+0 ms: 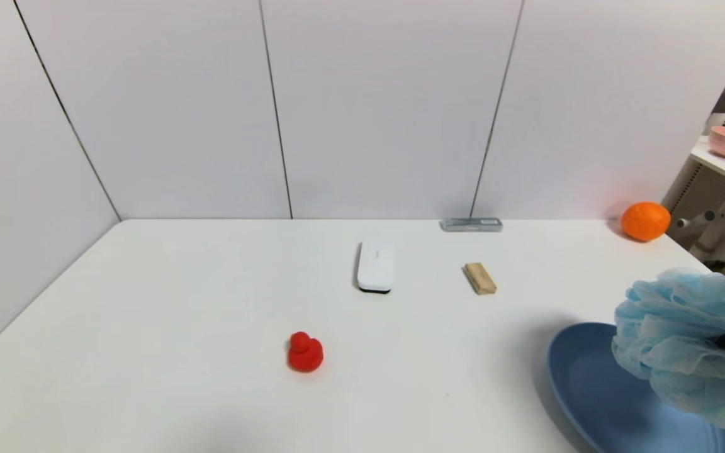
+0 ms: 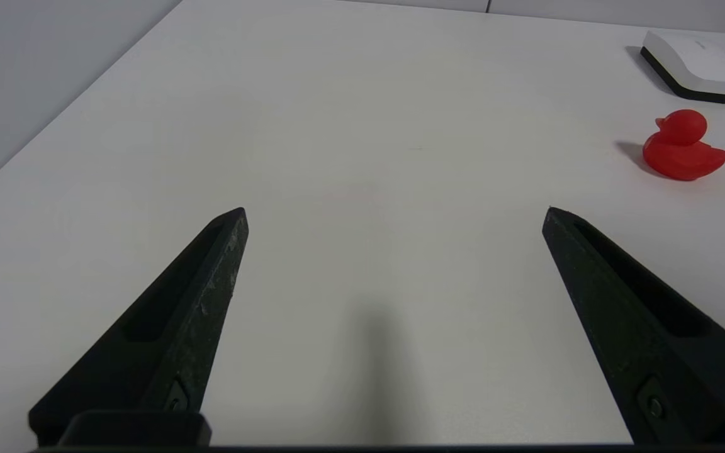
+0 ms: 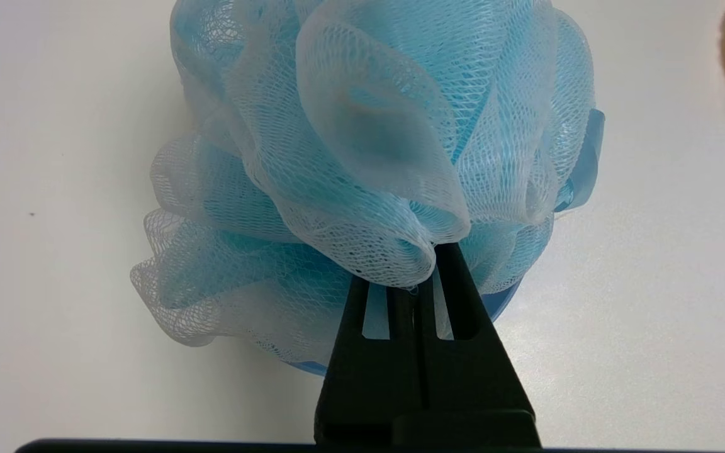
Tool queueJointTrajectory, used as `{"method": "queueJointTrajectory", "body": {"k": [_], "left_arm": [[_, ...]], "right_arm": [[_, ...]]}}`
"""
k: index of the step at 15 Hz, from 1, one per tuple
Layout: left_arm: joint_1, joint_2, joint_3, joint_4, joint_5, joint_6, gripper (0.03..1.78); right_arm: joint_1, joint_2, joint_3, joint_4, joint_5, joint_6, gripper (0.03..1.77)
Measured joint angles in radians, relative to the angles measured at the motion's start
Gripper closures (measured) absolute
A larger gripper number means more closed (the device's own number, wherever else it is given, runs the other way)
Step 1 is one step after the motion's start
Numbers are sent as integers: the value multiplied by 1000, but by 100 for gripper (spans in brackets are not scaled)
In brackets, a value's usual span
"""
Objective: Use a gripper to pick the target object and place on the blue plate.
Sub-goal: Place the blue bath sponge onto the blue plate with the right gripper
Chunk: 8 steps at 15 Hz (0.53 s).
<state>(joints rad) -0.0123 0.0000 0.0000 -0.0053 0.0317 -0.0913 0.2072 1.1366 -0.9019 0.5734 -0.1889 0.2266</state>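
- My left claw (image 2: pixel 395 212) is parked over the bare left part of the white table, its two fingers spread wide with nothing between them. This job does not seem to need it.
- The red rubber duck (image 1: pixel 305 353) sits left of the middle of the table, well apart from my work; I have no call to touch it.
- The blue plate (image 1: pixel 614 393) lies near the table's right side, part of its raised rim showing and the rest covered from view by my load.
- The light blue mesh bath pouf (image 1: pixel 683 340) is over the plate's right part in the head view. I judge I am at the placing step, with the pick done. The next move calls for centring the pouf over the plate, lowering it until it rests inside the rim, then parting my fingers and backing out gently, since the mesh could snag. I cannot tell whether its underside touches the plate.
- My right claw (image 3: pixel 405 280) reaches in from the right edge of the head view, fingers pointing inward to the pouf. They are pressed nearly together, pinching a bunch of its mesh, with the tips buried in the ruffles.
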Motion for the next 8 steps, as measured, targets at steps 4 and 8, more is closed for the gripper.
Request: {"method": "queueJointTrajectory", "body": {"k": [4, 8], "left_arm": [[0, 0, 0, 0, 0, 0, 12], [0, 0, 0, 0, 0, 0, 12]], "right_arm": [[7, -15, 56, -29, 0, 2, 159], [7, -18, 70, -37, 0, 2, 99]]}}
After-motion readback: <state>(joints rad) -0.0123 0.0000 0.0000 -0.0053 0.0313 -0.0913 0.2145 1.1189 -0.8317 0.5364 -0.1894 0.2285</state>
